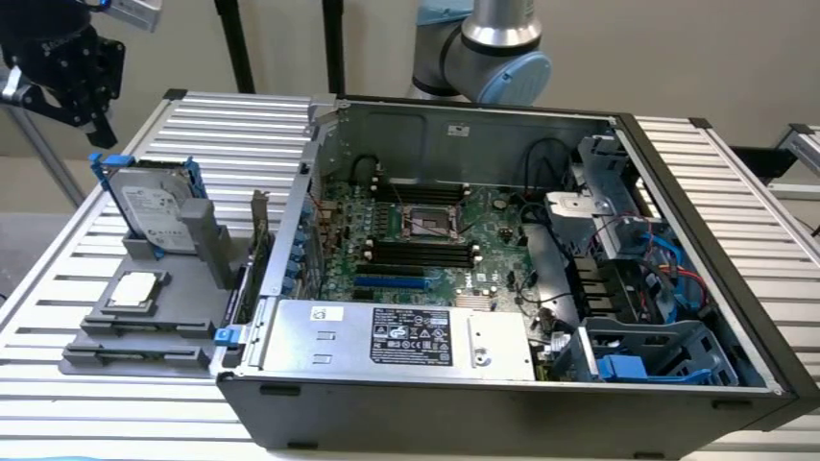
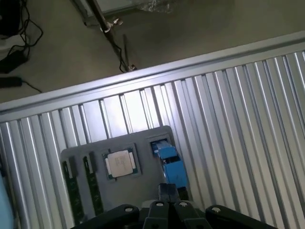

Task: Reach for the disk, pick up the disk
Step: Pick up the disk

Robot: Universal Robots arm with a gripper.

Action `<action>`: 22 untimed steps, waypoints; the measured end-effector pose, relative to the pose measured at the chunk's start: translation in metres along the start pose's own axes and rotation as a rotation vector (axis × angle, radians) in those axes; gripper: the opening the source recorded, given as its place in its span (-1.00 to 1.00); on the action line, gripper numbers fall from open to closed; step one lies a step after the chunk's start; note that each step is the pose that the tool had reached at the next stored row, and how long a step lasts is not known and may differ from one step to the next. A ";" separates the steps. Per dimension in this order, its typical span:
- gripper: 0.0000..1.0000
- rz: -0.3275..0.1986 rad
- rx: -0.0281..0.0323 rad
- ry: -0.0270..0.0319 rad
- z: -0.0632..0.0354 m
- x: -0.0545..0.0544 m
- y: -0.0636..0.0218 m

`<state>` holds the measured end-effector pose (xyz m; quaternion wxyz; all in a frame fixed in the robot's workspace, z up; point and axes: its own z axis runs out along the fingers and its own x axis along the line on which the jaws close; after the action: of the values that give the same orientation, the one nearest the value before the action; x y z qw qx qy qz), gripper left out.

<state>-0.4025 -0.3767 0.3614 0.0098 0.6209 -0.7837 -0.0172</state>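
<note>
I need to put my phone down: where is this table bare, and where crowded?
Bare slats of the table lie behind the grey holder, in front of it, and at the exterior view's right of the computer case. Crowded: the holder, with the disk upright, and the case's inside.

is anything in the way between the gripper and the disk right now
Nothing visible. The gripper, jaws shut, hangs above the disk, which stands upright in the grey holder on the slatted table, beside the open computer case. Only open air lies between them.
</note>
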 end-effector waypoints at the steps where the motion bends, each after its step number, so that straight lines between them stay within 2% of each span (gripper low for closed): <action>1: -0.79 -0.011 0.0000 0.0005 0.0003 -0.001 0.0001; 8: -0.79 -0.080 0.0067 0.0016 0.0012 -0.006 0.0013; 13: -0.79 -0.126 0.0081 0.0028 0.0016 -0.010 0.0025; 22: -0.79 -0.153 0.0102 0.0030 0.0042 -0.015 0.0131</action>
<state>-0.4121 -0.3594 0.3579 0.0064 0.6789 -0.7341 -0.0130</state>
